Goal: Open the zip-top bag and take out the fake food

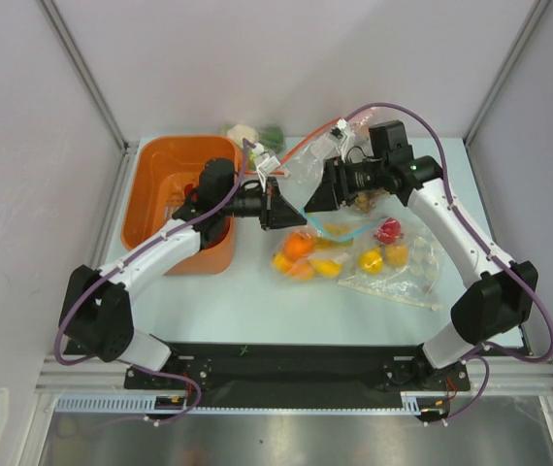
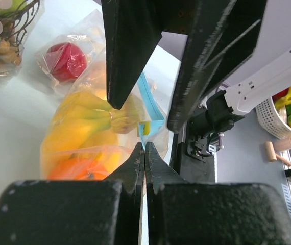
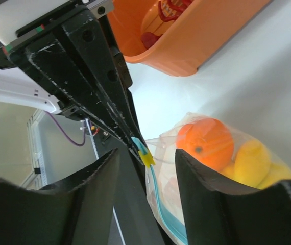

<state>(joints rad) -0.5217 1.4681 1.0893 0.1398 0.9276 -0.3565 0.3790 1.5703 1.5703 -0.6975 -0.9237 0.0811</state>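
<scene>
The zip-top bag (image 1: 308,254) lies mid-table, its teal strip (image 2: 151,113) lifted off the surface. Inside show the fake food: an orange (image 3: 207,143), a banana bunch (image 2: 87,116) and yellow pieces (image 3: 252,161). My left gripper (image 2: 144,149) is shut on the bag's mouth edge, right by the strip's end. My right gripper (image 3: 147,153) faces it, open, with the yellow slider (image 3: 147,158) between its fingers and no contact visible. In the top view the left gripper (image 1: 283,208) and the right gripper (image 1: 317,194) nearly meet above the bag.
An orange bin (image 1: 160,165) stands at the left. A second clear bag with a red apple (image 1: 387,230) and yellow fruits lies to the right. Behind are a bag with a red zip strip (image 1: 323,148) and one with green fruit (image 1: 260,136).
</scene>
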